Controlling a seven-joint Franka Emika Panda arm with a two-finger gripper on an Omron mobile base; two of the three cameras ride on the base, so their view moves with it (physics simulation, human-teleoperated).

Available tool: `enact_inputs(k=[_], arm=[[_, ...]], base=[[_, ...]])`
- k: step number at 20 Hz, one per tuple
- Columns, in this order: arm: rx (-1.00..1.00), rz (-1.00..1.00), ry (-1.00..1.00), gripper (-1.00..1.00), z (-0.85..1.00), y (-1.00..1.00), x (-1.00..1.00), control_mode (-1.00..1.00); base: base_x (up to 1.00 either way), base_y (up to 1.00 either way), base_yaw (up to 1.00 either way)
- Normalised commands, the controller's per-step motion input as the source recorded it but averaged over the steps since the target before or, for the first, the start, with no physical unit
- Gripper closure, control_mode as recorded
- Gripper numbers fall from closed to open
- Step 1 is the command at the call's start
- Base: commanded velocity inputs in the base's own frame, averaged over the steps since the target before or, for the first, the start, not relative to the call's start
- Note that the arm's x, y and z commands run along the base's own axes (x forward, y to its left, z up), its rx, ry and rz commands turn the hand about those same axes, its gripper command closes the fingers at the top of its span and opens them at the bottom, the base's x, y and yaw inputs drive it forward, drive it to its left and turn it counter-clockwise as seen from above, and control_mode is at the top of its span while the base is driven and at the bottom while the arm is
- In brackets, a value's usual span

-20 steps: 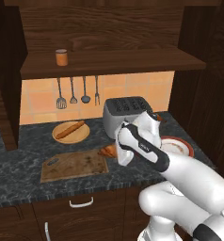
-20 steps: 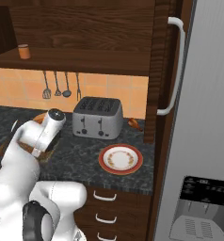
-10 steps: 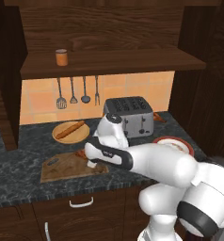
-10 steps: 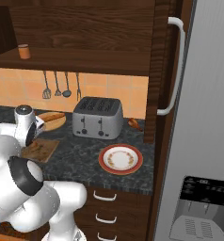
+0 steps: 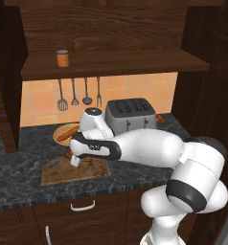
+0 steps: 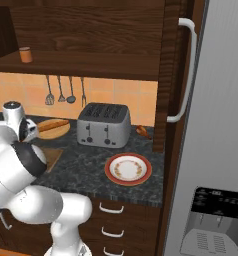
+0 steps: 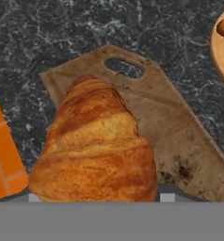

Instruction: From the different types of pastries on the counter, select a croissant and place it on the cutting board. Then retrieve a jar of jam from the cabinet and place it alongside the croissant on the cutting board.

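The croissant, golden-brown and ridged, sits between my fingertips, and my gripper is shut on it. It hangs just above the brown cutting board, whose handle hole lies beyond the pastry. From the left base view my gripper hovers low over the left part of the cutting board on the dark counter. The long baguette-like loaf rests on a round wooden plate. The orange-brown jar of jam stands on the cabinet shelf, and the jar stays far from my hand.
A silver toaster stands behind the arm. A red-rimmed plate lies right of the toaster, with a small pastry behind it. Utensils hang on the orange wall. The round wooden plate borders the board.
My arm has swung left from beside the toaster to above the cutting board, carrying the croissant.
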Motion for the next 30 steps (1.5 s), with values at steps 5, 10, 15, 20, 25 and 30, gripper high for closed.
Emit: enact_inputs(k=[5, 10, 15, 20, 25, 30], arm=[[0.0, 0.0, 0.06, 1.0, -0.41, 0.29, 0.0, -1.0], [-0.02, 0.0, -0.01, 1.0, -0.44, 0.13, 0.04, -1.0], [-0.02, 0.0, 0.0, 1.0, -0.07, 0.02, 0.34, -1.0], [0.0, 0.0, 0.04, 1.0, -0.05, 0.07, 0.67, -1.0], [0.0, 0.01, 0.14, 1.0, -0.5, 0.58, 0.44, -1.0], [0.0, 0.04, 0.08, -1.0, -0.34, 0.81, 0.03, -1.0]], base=[[0.0, 0.0, 0.0], [0.0, 0.0, 0.0], [0.0, 0.0, 0.0], [0.0, 0.0, 0.0], [0.0, 0.0, 0.0], [0.0, 0.0, 0.0]])
